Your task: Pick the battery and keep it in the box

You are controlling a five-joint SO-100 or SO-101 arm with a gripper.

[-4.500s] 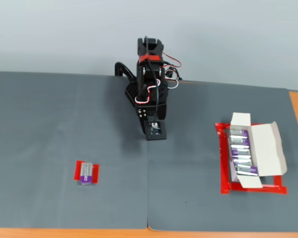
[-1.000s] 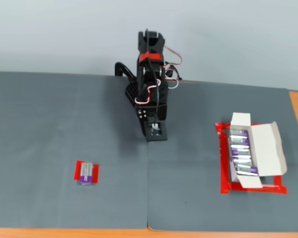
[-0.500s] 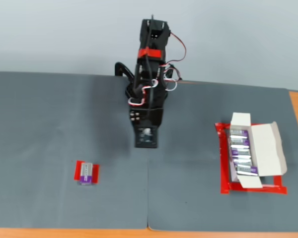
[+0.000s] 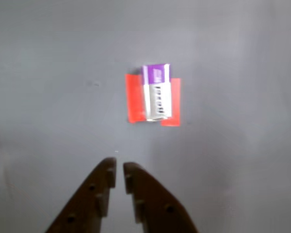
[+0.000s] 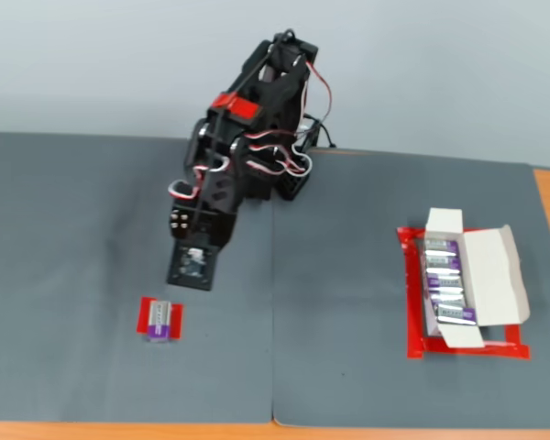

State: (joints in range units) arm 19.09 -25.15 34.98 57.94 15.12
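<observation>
- Hovering my gripper [image 4: 119,171] above the grey mat [image 5: 92,211], fingertips nearly together with only a thin slit between them and nothing held
- Target: the battery [image 4: 156,93] lies flat on a red tape patch [image 4: 133,99]; in the wrist view it sits ahead of my fingertips and a little right, clear of them; in the fixed view the battery [image 5: 159,319] is at the near left of the mat, just near-left of my arm [image 5: 229,156]
- The box [image 5: 472,275] sits well apart at the right, flaps open, framed by red tape [image 5: 412,312], with a row of similar batteries [image 5: 445,280] already in it
- Handling judgement: rigid small block, probably dense for its size; silvery casing looks smooth, so likely slippery under light pressure; not fragile
- Grip plan: open the jaws, straddle the two long sides at mid-length, pads square to the flat faces; a hold on the purple end could let it pivot
- Risk: a descent off-centre may nudge it off the patch
</observation>
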